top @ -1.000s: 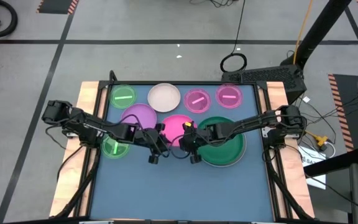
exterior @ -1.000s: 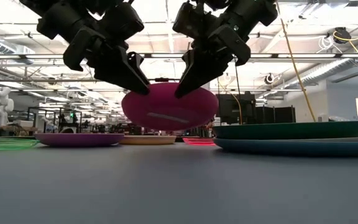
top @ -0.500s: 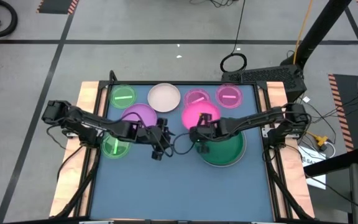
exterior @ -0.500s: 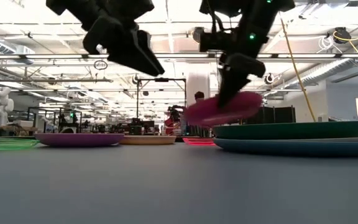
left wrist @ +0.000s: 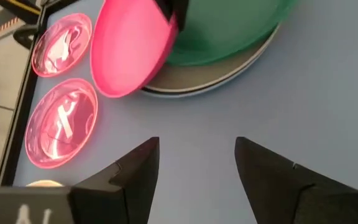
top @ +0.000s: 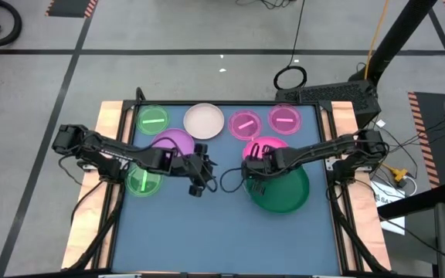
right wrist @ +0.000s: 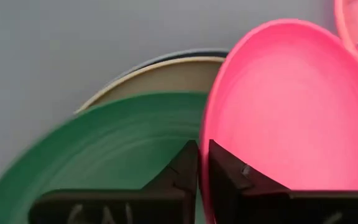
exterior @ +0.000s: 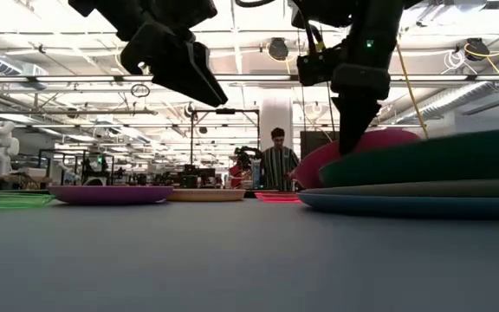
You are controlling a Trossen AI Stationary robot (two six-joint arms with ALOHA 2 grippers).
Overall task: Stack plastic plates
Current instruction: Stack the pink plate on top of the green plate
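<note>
My right gripper [top: 251, 166] is shut on the hot pink plate [top: 269, 147], which sits tilted at the far-left edge of the large dark green plate [top: 284, 191]. The green plate lies askew on a white plate [left wrist: 216, 71] and a blue plate [exterior: 405, 202]; in the low view it slopes up to the right. My left gripper [top: 205, 168] hovers open over the table's middle, empty, next to the purple plate [top: 174, 141]. Two small green plates [top: 153, 120] [top: 139, 181], a white plate [top: 204, 120] and two small pink plates [top: 244, 123] [top: 284, 119] rest flat. My right gripper pinches the hot pink plate's rim [right wrist: 205, 134] between its two fingers [right wrist: 229, 177], one inside the plate's hollow and one outside on the green plate's side. The fingers come from above. The plate is lifted and tilted; whether its lower edge touches the green plate I cannot tell.
Wooden rails [top: 108, 116] run along the table's left and right sides. The blue table top [top: 222, 232] toward the near edge carries nothing. A person stands in the room beyond the far edge [exterior: 275, 156]. Cables and a stand lie on the floor behind the table.
My left gripper let go of the hot pink plate and stayed near the table's middle. My right gripper carried the plate toward the table's right and lowered it to the dark green plate's edge, tipping it. The green plate has shifted and now sits tilted.
</note>
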